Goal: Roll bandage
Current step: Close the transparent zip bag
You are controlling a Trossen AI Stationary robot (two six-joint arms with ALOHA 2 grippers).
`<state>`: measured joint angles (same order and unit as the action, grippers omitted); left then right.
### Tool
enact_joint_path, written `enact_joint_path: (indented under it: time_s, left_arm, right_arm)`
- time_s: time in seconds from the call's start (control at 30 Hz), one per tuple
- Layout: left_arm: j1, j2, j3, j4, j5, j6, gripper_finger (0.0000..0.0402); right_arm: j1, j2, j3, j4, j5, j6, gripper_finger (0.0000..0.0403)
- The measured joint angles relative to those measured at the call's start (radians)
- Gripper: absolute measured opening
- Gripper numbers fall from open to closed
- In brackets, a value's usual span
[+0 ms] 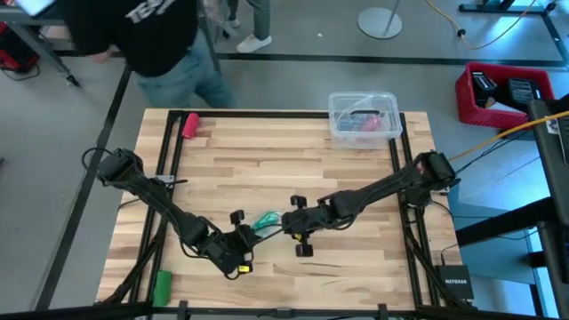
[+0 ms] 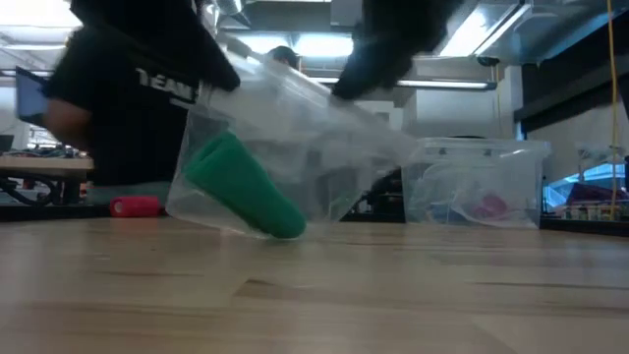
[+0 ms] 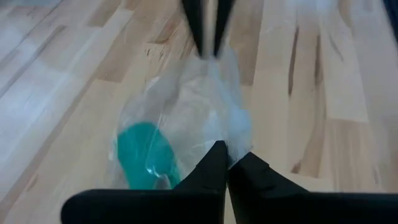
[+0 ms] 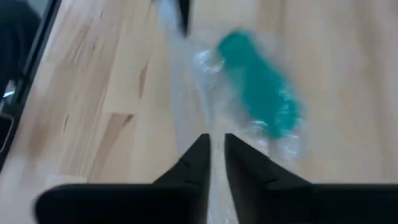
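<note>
— Bandage point(image 2: 246, 189): what is its shape?
— Teal-green short cylinder, soft cloth, inside a clear crinkled plastic bag point(image 2: 295, 147), tilted above the wooden bench point(image 1: 267, 160) near its middle.
— The grippers?
— Right gripper is slightly open and opening; left gripper pinches an edge of the bag, fingers closed on the film. Its outline is hard to make out

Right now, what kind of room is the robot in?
Probably a robotics lab or workshop. The wooden table sits in a metal frame, cables run across the grey floor, a red crate holds gear, and a person stands nearby.
</note>
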<state>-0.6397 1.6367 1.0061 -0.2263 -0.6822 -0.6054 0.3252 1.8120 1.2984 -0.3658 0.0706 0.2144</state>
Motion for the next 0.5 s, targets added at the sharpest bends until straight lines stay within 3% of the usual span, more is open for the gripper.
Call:
enact_joint_path:
  time_s: [0.13,0.27,0.5]
  left_arm:
    - [-0.001,-0.022,0.0,-0.001,0.001,0.011,0.0]
    - [0.01,-0.031,0.0,0.002,0.002,0.01,0.0]
    - [0.02,-0.033,0.0,0.004,0.006,0.003,0.0]
  right_arm:
    - [0.009,-0.061,0.032,-0.026,0.093,-0.029,0.0093]
    - [0.03,-0.072,0.032,0.108,0.121,-0.098,0.0137]
    - [0.041,0.024,0.031,0.303,0.143,-0.194,0.0149]
